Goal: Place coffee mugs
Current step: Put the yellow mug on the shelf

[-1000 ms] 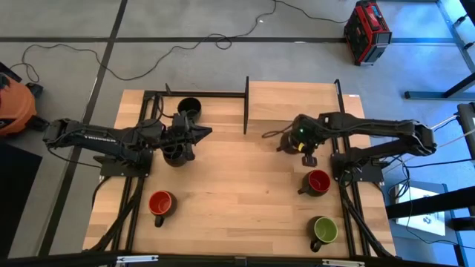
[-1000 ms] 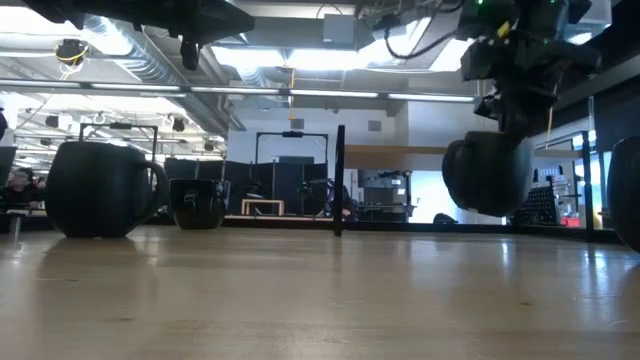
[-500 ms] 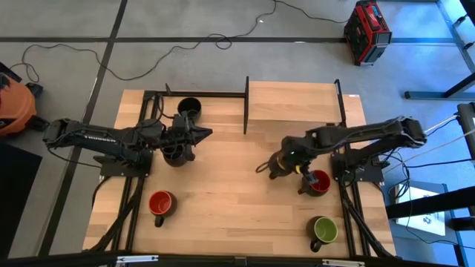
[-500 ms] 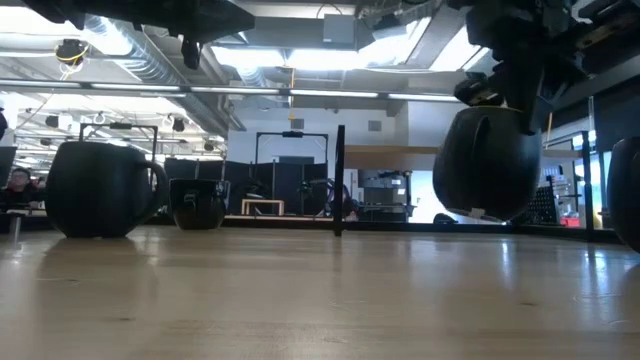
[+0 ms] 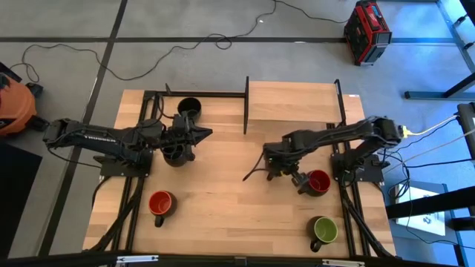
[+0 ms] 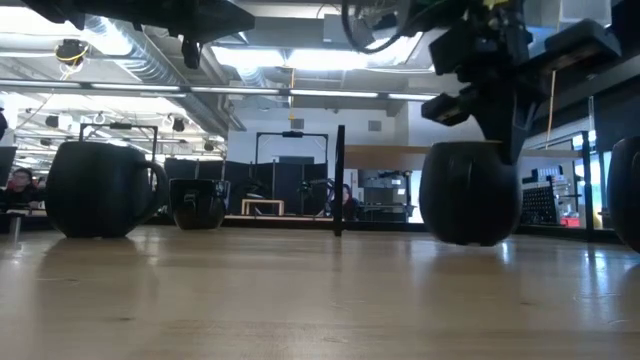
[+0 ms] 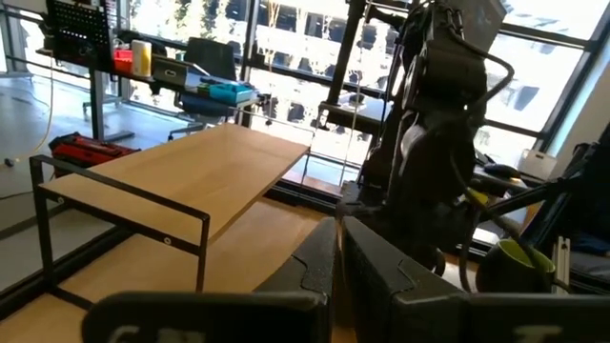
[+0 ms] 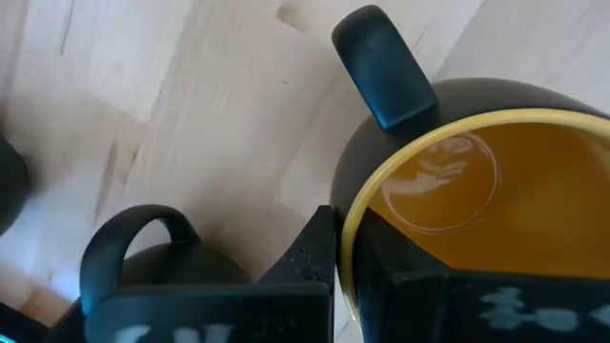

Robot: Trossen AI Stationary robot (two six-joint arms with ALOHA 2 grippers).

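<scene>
One yellow-lined mug (image 8: 448,191) (empty) pinched at its rim by right claw (image 8: 334,250), left claw (image 7: 338,262) closed, holding nothing.

A wooden table (image 5: 223,185) stands on a grey floor (image 5: 67,22). At its far edge, right of the middle, sits a raised wooden shelf (image 5: 291,100) on a black frame. A red case (image 5: 367,31) lies on the floor beyond the far right corner, and a black cable (image 5: 148,55) runs along the floor past the far edge. An orange object (image 5: 13,104) sits off the left edge.
</scene>
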